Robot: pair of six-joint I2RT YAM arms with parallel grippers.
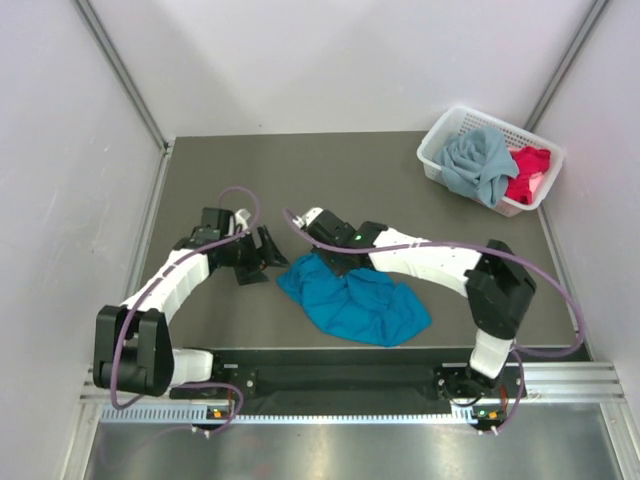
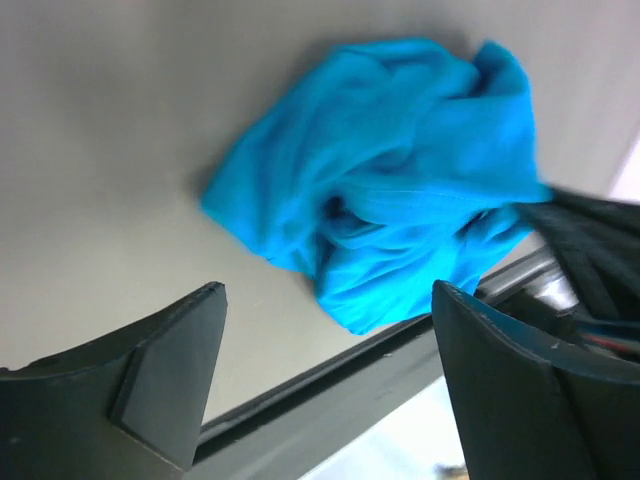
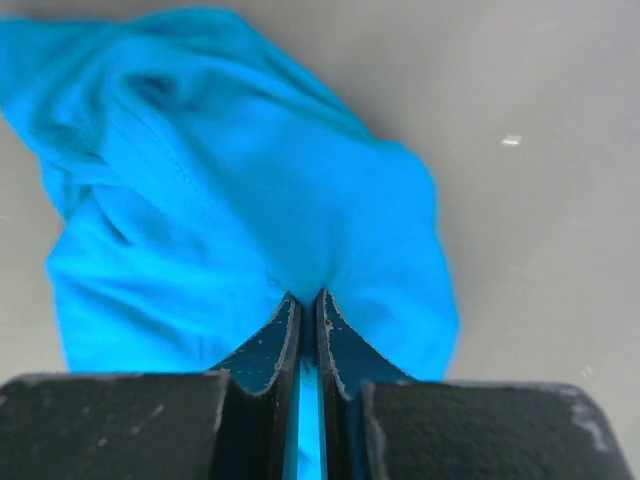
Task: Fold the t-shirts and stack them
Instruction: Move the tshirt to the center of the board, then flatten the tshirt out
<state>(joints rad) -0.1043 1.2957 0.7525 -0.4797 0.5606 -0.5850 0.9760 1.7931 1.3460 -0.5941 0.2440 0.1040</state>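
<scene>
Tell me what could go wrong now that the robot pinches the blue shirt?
The right pincer is shut on only a thin fold of the teal shirt, so the cloth might slip out when lifted. The shirt is crumpled, and the left pincer is open and holds nothing, so one pull may raise a lump, not spread it.

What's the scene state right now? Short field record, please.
teal t-shirt: crumpled on table, unfolded
right gripper: shut, pinching the teal t-shirt's cloth
left gripper: open, empty, beside the shirt's left edge
basket: far right corner of table
grey-blue t-shirt: bunched in basket
red-pink t-shirt: in basket, next to the grey-blue one
stack: none yet
</scene>
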